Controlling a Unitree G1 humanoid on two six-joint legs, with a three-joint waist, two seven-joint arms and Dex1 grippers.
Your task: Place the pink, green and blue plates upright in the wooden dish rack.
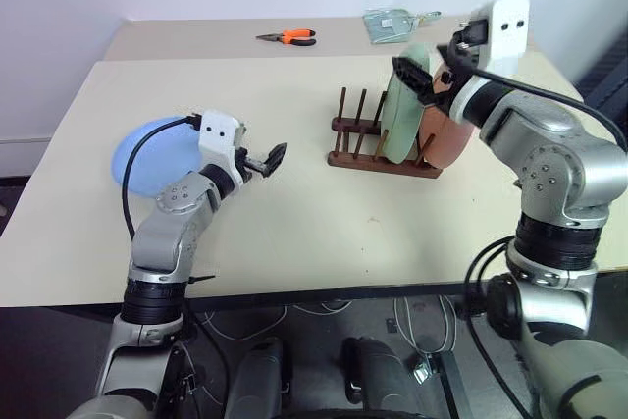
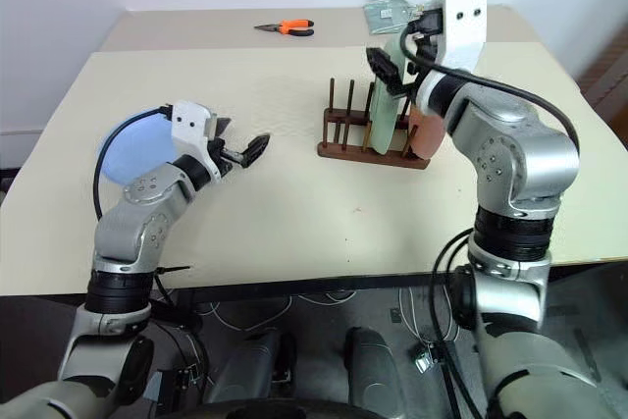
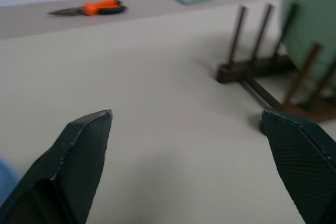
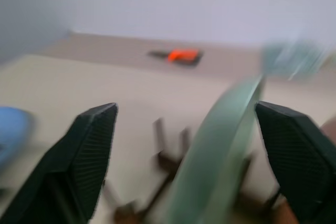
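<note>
Over on the left of the beige counter [image 1: 294, 242] the blue plate [image 1: 147, 159] is lying flat, not in the rack yet, with the left arm partly covering its near edge. The left gripper [image 1: 267, 160] hangs just to the right of that plate, above bare counter, pointing toward the rack, and its fingers [image 3: 79, 156] are spread wide apart with nothing between them, which the left wrist view shows pretty clearly. Further back, on the second counter behind, there's a pair of orange-handled pliers [image 1: 287, 37] and a clear plastic packet [image 1: 392, 23] off to its right. Then the wooden dish rack [image 1: 378, 139] sits right of centre: its leftmost peg slots are bare, and the green plate [image 1: 402, 105] stands on edge in it, leaning a little, with the pink plate [image 1: 446, 134] upright just behind it at the right end of the rack. So two of the three are in, and the blue one is well apart from the rack. The right gripper [image 1: 424, 74] is up at the top edge of the green plate, and in the right wrist view the plate's rim runs up between its two fingers [image 4: 84, 150], which stand wide apart on either side of it. I can't tell if either finger touches the rim.
</note>
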